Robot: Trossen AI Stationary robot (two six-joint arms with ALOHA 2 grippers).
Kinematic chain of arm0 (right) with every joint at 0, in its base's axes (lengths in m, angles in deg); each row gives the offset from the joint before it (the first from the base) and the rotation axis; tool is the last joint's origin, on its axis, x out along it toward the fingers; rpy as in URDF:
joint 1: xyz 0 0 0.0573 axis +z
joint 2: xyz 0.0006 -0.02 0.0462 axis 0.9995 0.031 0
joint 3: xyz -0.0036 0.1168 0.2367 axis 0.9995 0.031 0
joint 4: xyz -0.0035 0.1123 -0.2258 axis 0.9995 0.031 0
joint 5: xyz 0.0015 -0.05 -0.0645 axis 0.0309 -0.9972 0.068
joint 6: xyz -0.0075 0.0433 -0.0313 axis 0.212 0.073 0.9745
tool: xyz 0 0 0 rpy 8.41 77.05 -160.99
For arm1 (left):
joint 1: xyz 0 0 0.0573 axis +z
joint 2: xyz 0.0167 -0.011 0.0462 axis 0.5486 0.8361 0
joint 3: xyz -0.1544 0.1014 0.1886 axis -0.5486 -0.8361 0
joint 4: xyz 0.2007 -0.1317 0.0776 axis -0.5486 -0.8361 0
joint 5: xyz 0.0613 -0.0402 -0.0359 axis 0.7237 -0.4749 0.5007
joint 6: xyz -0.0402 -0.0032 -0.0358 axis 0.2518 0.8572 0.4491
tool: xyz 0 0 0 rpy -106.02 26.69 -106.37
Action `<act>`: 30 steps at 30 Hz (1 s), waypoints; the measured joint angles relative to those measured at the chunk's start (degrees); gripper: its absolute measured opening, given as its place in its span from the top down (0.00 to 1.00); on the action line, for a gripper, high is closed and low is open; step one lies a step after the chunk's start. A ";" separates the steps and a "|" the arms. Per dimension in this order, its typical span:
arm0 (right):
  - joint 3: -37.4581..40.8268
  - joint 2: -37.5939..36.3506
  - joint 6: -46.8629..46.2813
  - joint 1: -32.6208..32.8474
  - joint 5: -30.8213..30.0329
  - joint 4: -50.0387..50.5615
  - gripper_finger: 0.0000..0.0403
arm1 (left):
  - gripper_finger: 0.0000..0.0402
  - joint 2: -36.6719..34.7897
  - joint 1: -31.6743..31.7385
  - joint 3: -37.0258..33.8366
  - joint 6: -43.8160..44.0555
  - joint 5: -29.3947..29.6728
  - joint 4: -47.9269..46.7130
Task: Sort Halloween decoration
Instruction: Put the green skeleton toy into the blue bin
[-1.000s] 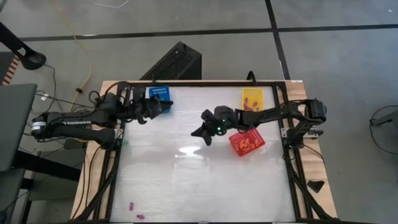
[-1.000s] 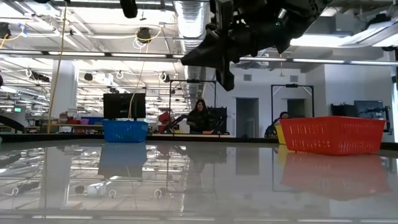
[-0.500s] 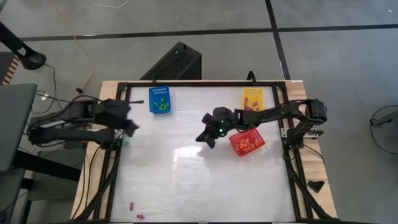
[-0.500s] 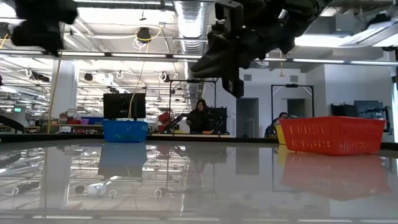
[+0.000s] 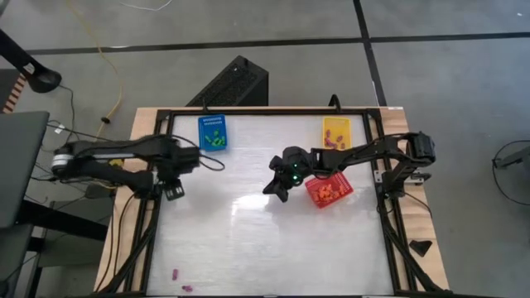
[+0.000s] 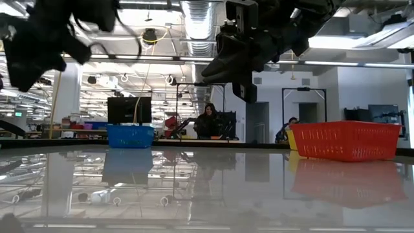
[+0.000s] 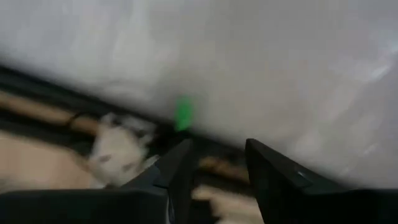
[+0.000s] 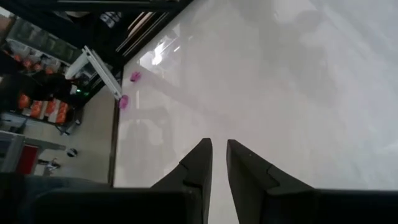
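My left gripper (image 5: 174, 191) points down over the table's left edge, open, with nothing between its fingers (image 7: 217, 155). Just ahead of it a small green decoration piece (image 7: 183, 114) lies on the table by the dark frame rail. My right gripper (image 5: 277, 189) hangs above the table's middle, slanting down, beside the red basket (image 5: 329, 189). Its fingers (image 8: 217, 149) stand a narrow gap apart and hold nothing. Two purple pieces (image 5: 175, 272) (image 5: 187, 288) lie near the front left corner; the right wrist view also shows them (image 8: 135, 76).
The blue basket (image 5: 213, 132) with green pieces stands at the far left, the yellow basket (image 5: 335, 131) at the far right, and the red basket holds orange pieces. A black frame (image 5: 157, 240) runs along the table's edges. People sit in the room behind (image 6: 208, 122).
My left gripper has drawn back from over the blue basket toward the table's left edge, come down, and tipped from nearly level to pointing down.
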 joint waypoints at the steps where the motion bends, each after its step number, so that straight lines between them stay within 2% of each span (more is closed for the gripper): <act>1: 0.00 0.00 -0.36 0.26 0.13 -0.01 0.80 | 0.65 2.70 0.00 0.00 -2.29 1.92 -1.68; 5: 0.00 -0.13 -1.39 2.16 0.46 0.09 0.80 | 0.63 11.07 0.18 -0.02 -10.05 9.89 -6.51; 10: 0.00 -2.21 -1.43 5.00 -0.01 2.85 0.80 | 0.60 16.17 0.95 -0.02 -15.61 10.22 -3.55; 16: 0.00 -8.19 -1.26 7.98 -7.18 9.60 0.80 | 0.53 20.93 3.40 -0.98 -16.31 7.69 -1.46; 20: 0.00 -12.86 -0.45 9.11 -12.48 14.16 0.80 | 0.46 21.63 6.09 -4.58 -16.94 5.30 0.68; 23: 0.00 -16.30 -0.26 9.71 -16.39 17.87 0.80 | 0.42 21.46 8.21 -3.27 -17.38 5.11 0.13; 28: -0.04 -20.88 0.13 9.74 -20.83 23.55 0.80 | 0.40 21.44 9.16 -4.02 -17.10 0.52 -0.27; 30: -0.03 -22.40 0.12 9.74 -21.79 25.00 0.80 | 0.40 22.38 9.09 -4.07 -16.31 1.21 -0.49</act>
